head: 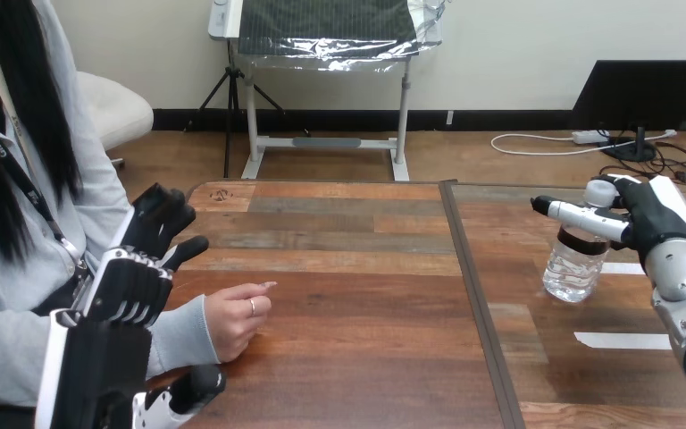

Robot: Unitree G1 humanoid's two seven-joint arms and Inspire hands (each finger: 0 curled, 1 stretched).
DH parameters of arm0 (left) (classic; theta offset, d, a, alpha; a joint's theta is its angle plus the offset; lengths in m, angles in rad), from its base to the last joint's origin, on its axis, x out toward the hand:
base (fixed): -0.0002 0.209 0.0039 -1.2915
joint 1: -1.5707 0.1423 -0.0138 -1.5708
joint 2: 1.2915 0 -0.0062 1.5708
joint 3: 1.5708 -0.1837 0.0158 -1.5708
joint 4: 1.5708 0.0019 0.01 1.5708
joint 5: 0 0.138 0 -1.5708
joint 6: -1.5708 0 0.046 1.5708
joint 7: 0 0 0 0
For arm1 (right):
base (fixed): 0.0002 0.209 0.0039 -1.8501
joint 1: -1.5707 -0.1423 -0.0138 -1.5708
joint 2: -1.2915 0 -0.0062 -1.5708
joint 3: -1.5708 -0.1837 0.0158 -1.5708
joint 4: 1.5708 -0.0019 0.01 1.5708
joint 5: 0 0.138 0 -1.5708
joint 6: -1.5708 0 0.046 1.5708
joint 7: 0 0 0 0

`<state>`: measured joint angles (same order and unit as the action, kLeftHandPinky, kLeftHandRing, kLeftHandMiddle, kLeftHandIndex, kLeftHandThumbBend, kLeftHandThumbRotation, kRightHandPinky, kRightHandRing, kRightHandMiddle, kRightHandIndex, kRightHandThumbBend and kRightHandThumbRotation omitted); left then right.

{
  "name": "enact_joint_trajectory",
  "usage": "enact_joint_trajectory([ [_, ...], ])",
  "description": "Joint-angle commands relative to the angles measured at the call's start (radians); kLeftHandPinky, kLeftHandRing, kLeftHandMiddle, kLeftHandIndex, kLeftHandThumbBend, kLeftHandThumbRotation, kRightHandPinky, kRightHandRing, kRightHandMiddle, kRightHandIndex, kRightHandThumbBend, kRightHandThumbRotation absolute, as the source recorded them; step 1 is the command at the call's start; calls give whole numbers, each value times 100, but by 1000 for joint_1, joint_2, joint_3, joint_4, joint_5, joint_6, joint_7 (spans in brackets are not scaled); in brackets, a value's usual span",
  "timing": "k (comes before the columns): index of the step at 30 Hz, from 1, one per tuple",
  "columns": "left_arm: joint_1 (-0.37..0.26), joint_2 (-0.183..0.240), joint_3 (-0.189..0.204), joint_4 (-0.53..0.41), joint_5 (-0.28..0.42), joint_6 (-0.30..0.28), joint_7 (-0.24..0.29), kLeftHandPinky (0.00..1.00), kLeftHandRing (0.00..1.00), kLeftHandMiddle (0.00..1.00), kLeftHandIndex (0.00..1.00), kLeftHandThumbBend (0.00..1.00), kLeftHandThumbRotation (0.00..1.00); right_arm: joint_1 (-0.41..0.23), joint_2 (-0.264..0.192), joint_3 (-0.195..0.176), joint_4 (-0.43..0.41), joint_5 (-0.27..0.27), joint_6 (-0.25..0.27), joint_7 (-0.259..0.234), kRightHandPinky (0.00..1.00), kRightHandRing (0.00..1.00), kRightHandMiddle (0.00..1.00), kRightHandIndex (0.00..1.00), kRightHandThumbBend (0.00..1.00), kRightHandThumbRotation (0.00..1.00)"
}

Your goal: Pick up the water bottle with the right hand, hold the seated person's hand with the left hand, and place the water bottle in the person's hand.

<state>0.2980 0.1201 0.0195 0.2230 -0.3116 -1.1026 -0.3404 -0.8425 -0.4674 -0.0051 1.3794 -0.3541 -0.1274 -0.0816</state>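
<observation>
The water bottle (575, 271) is clear glossy plastic; the table (348, 344) is matt, grained brown wood.

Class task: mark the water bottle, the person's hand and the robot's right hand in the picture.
water bottle (574, 273): head view, clear lower body.
person's hand (235, 319): head view, back of the hand.
right hand (654, 217): head view, black middle part.
</observation>
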Motion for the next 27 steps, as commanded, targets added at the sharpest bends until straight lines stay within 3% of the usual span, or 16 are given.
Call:
enact_joint_trajectory([
  [1, 4, 11, 10, -81, -15, 26, 11, 82, 90, 91, 91, 100, 57, -8, 23, -3, -9, 9, 0, -5, 69, 76, 81, 88, 92, 52],
  [27, 22, 25, 8, -103, -89, 36, -47, 92, 95, 94, 93, 100, 57, 12, 47, -11, -11, 18, -7, -17, 68, 75, 80, 85, 92, 47],
])
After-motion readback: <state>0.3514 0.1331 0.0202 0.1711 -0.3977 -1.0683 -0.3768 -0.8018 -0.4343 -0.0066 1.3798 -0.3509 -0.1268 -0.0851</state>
